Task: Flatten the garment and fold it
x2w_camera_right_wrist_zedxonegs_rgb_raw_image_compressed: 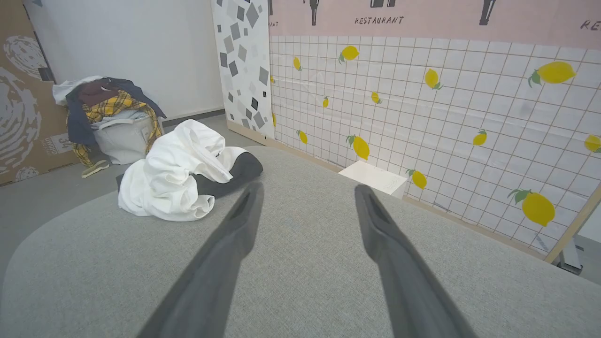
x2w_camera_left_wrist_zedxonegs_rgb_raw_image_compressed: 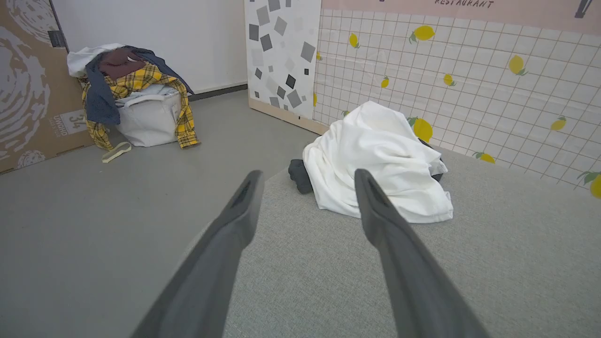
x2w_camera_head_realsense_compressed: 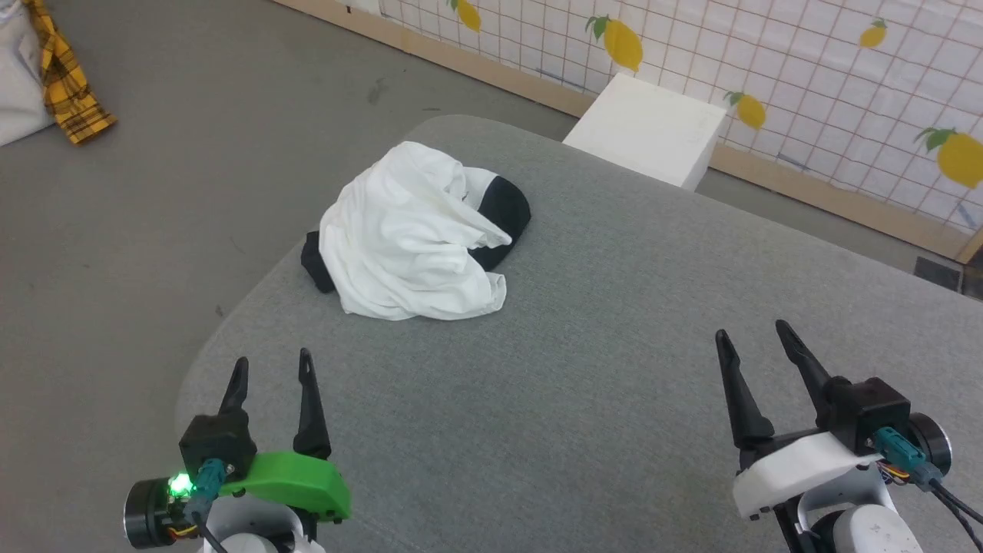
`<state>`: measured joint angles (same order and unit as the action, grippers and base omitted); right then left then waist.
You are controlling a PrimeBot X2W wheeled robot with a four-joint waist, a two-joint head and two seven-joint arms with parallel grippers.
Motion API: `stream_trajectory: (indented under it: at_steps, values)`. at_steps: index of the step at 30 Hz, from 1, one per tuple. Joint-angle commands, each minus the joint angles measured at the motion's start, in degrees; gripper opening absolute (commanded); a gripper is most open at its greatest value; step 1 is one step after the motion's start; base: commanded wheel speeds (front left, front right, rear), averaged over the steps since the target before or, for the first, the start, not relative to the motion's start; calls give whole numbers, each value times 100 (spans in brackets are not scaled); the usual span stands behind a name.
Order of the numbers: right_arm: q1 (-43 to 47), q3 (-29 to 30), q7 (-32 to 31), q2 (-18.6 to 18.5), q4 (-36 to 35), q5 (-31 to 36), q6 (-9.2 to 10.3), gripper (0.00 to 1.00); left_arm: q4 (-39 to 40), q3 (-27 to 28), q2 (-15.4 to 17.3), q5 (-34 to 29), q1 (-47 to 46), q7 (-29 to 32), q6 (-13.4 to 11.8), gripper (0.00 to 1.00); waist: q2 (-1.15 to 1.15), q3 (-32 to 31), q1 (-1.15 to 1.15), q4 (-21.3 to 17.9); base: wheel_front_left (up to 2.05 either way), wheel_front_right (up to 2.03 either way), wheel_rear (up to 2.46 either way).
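White-and-black garment (x2w_camera_head_realsense_compressed: 407, 238), grey table (x2w_camera_head_realsense_compressed: 614, 369), lemon-patterned gridded wall (x2w_camera_head_realsense_compressed: 768, 69).

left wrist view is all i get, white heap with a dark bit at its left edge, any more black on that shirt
Observer: Yes, the garment has a black part on its side toward the wall, partly under a white fold.
Operator: where's my other pincer
Observer: The right pincer is open over the grey table, apart from the garment, holding nothing.
Operator: anything behind the heap
Observer: A white box stands beyond the table's far edge, by the lemon-print wall.
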<state>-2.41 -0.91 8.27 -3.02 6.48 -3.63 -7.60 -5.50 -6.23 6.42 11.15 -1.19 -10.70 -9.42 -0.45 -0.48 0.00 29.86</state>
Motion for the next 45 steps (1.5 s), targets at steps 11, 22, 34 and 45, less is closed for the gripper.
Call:
stream_trajectory:
  at_steps: [11,22,34,45]
  values:
    - [-163,-20,134,12,105,-76,9,100,-105,-113,117,228,-56,-167,-157,100,38,2,0,340,0,0,0]
    - [-203,-47,246,13,199,-122,10,100,-197,-222,176,381,-71,-298,-293,100,41,-14,0,648,0,0,0]
    - [-258,-82,327,14,289,-186,11,100,-209,-267,257,479,-89,-360,-379,100,43,13,0,706,0,0,0]
    - [-722,-163,72,14,-88,134,11,100,-537,-67,400,1088,-1868,320,93,100,43,1041,0,102,0,0,0]
